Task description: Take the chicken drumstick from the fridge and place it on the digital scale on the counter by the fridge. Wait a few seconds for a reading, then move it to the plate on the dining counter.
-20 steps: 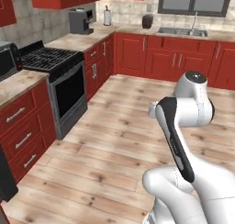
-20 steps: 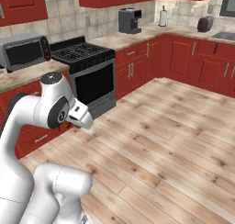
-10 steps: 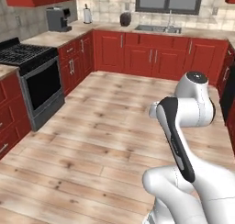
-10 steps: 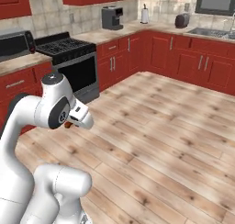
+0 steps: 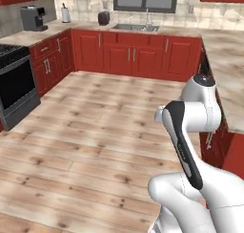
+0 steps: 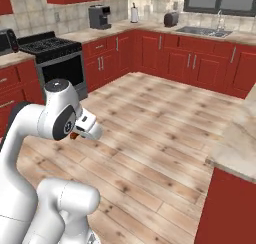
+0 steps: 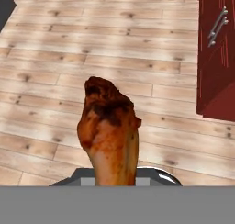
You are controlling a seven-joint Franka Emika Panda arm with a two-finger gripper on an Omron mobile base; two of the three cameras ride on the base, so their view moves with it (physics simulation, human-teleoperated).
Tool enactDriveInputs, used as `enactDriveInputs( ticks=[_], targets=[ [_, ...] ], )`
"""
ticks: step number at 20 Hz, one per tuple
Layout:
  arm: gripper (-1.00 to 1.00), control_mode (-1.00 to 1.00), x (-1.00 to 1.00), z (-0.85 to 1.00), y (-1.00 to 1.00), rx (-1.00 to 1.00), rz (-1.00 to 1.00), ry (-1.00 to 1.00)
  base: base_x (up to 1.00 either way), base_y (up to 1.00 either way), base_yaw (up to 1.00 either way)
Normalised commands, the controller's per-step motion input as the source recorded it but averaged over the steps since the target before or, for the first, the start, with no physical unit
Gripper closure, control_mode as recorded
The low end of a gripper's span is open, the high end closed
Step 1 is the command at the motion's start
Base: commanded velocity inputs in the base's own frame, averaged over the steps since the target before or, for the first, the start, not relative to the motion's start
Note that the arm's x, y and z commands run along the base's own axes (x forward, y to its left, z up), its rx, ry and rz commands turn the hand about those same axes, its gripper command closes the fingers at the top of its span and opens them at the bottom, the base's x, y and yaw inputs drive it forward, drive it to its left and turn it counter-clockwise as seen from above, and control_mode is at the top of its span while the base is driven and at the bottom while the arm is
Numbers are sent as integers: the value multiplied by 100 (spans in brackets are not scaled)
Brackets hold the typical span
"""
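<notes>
The chicken drumstick (image 7: pixel 110 131), brown and golden-roasted, stands upright in the middle of the hand view with its thin end down between the jaws. My gripper (image 7: pixel 114 181) is shut on it, high above the wooden floor. In the right base view the gripper (image 6: pixel 80 132) is tucked close to the arm, and a small brown bit of the drumstick (image 6: pixel 73 136) peeks out below it. The dining counter (image 5: pixel 225 60) (image 6: pixel 239 135) lies to the right, a marbled top on a red base. The fridge, the digital scale and the plate are out of view.
A black stove (image 5: pixel 14 79) (image 6: pixel 55 53) stands on the left. Red cabinets line the back wall, with a sink (image 5: pixel 136 27) (image 6: pixel 205 32) and a coffee machine (image 5: pixel 32 17) (image 6: pixel 99 16). A red cabinet corner (image 7: pixel 215 53) is near the hand. Open wooden floor (image 5: pixel 95 122) lies ahead.
The whole picture has slid left as the base turned right: the stove moved to the edge and the marbled top on the right came into view. The arm's pose and its grip are unchanged.
</notes>
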Motion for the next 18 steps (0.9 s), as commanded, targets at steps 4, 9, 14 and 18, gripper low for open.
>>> enactDriveInputs(
  ticks=[4, 9, 14, 18],
  targets=[
    [100, 100, 0, 0, 0, 0, 0, 0, -95, -100, -17],
    [100, 100, 0, 0, 0, 0, 0, 0, -64, -100, -13],
    [100, 100, 0, 0, 0, 0, 0, 0, -30, -100, -8],
    [100, 100, 0, 0, 0, 0, 0, 0, -11, -100, -7]
  ],
)
